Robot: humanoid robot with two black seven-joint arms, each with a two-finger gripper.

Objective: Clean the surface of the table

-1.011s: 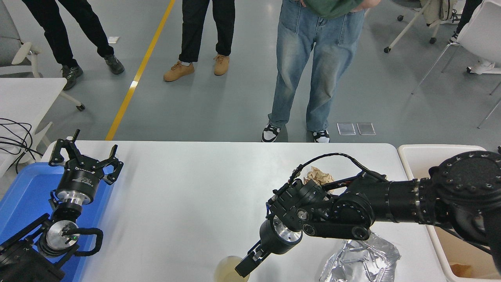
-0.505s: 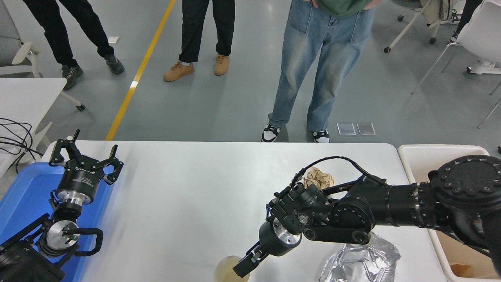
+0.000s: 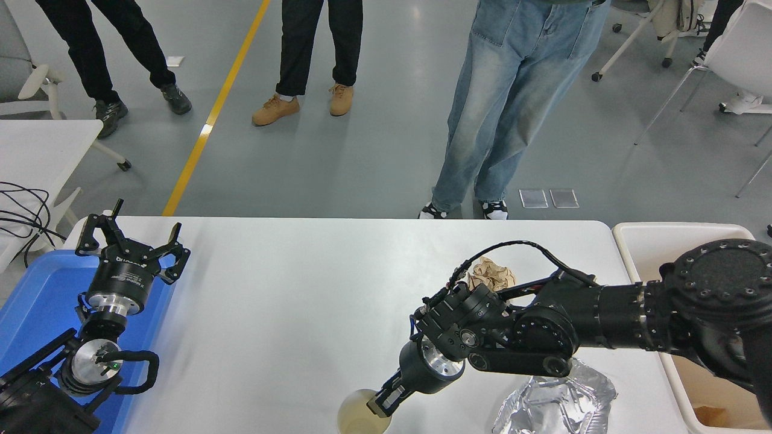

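Nearest the camera, a pale yellowish cup (image 3: 362,419) is sitting on the table surface (image 3: 289,289) at its near edge, with its lower part cut off by the bottom of the picture. The right gripper (image 3: 381,405) is reaching down and to the left to the cup's right rim; its fingertips are overlapping that rim, but the black fingers are merging into one dark shape, so I cannot tell whether they are clenched on the cup or slack. Just right of the cup, a crumpled sheet of silver foil (image 3: 555,401) is lying on the white top, partly hidden under the right arm and cropped at the bottom edge. Farther from the cup, behind the arm's wrist and cable loop, a ball of crumpled brown paper (image 3: 491,274) is peeking out, its lower half covered by the arm. To the right of the table, a white bin (image 3: 651,235) is standing, mostly hidden by the arm's big joint. Far left of the cup, the left gripper (image 3: 129,241) is hanging parked over a blue tray (image 3: 36,301), fingers spread wide, grasping nothing. Beyond the table's far edge, three people are standing, shown only as legs: black trousers (image 3: 102,42), black trousers with tan shoes (image 3: 319,48), and blue jeans (image 3: 512,90).
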